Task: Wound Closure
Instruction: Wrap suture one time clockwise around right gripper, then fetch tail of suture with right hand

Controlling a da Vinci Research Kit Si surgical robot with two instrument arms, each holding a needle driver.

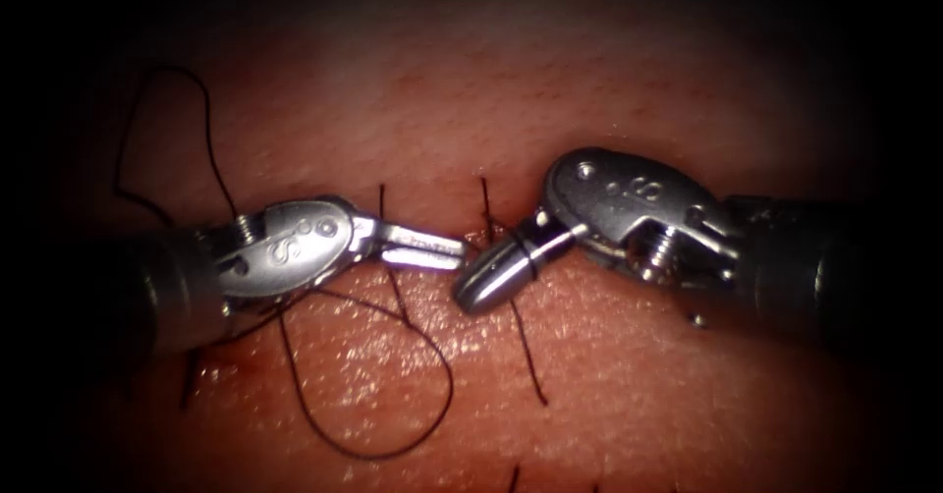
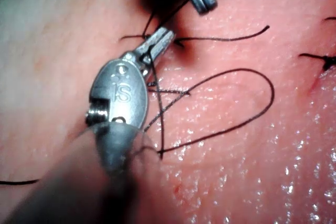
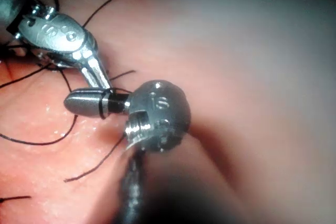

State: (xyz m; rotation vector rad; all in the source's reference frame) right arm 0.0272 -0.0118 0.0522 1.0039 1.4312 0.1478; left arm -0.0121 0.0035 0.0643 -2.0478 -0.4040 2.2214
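Note:
My left tool [image 1: 447, 253] comes in from the left, its jaws shut on the dark thread beside the stitched cut [image 1: 471, 241]. Its tips nearly touch my right tool [image 1: 471, 292], whose jaws are shut with nothing between them. A turn of thread [image 1: 531, 257] is wrapped around the right jaws, a black ring [image 3: 102, 103] in the right wrist view. Slack thread lies in a wide loop [image 1: 373, 452] on the tissue [image 1: 638, 385] below the left tool. The left wrist view shows the left jaws' tips [image 2: 165, 36] and the same loop [image 2: 270, 90].
Short stitch tails [image 1: 383, 203] [image 1: 535, 385] stick up and lie across the cut. More thread arcs up at the far left [image 1: 201, 100]. The tissue surface below the cut is wet and glistening.

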